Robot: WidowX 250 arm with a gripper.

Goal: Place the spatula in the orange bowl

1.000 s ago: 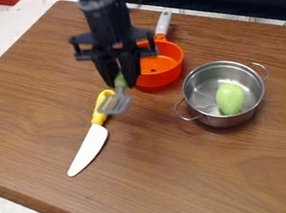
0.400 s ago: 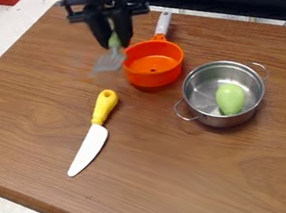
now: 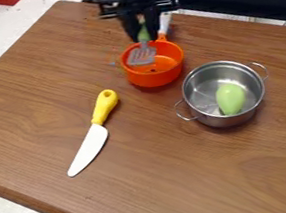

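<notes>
Black gripper (image 3: 144, 37), clasping the spatula (image 3: 142, 55) with its head down, moves right from the left side of the orange bowl (image 3: 156, 78); the spatula now hangs over the bowl, so lowering and letting go probably remain

Shiny, seemingly metal pot (image 3: 206, 106)

Spatula (image 3: 141, 56) now over the orange bowl (image 3: 156, 79).
The gripper (image 3: 144, 36) has carried it across from near the knife (image 3: 89, 148).
</notes>
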